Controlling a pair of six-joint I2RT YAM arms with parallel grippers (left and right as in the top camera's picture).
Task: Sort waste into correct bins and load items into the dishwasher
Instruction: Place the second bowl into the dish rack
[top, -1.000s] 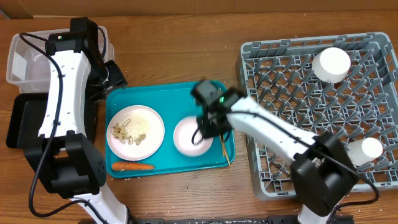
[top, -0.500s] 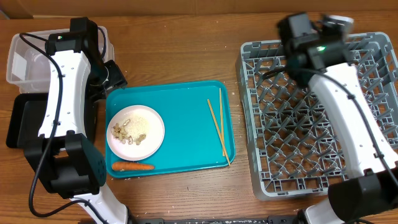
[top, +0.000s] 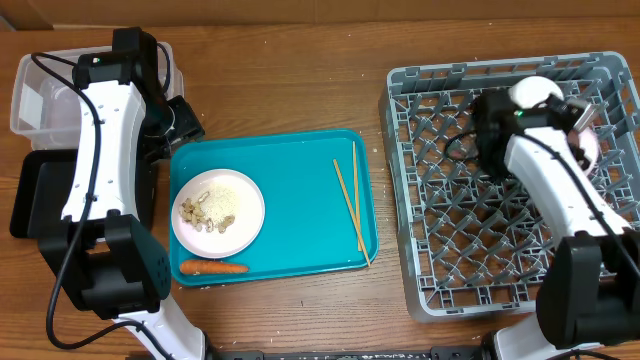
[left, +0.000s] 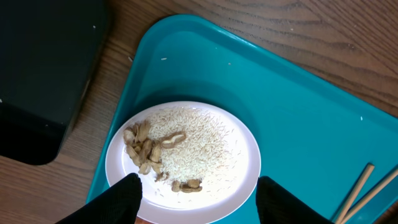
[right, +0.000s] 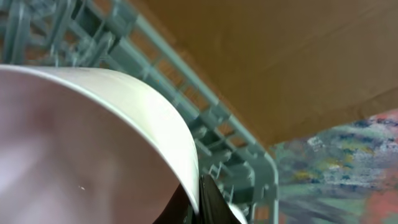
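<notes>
At the far right side of the dish rack (top: 440, 230), the right gripper (right: 198, 202) is clenched on the rim of a white bowl (right: 93, 143) — tilted, just beside the white cup (top: 535, 97). Well left of the rack, the left gripper (left: 199, 185) hangs spread over the rice plate (left: 250, 167).

soft, even light falls from above, and the overhead view is sharp, with thin shadows edging the flat teal plastic serving tray (top: 300, 190). on that tray the round white plate (left: 245, 180) looks crisp and casts a dim shadow. the right wrist view is smeared, leaving the round white bowl (right: 93, 137) and square grey plastic dish rack (right: 211, 118) out of focus.
</notes>
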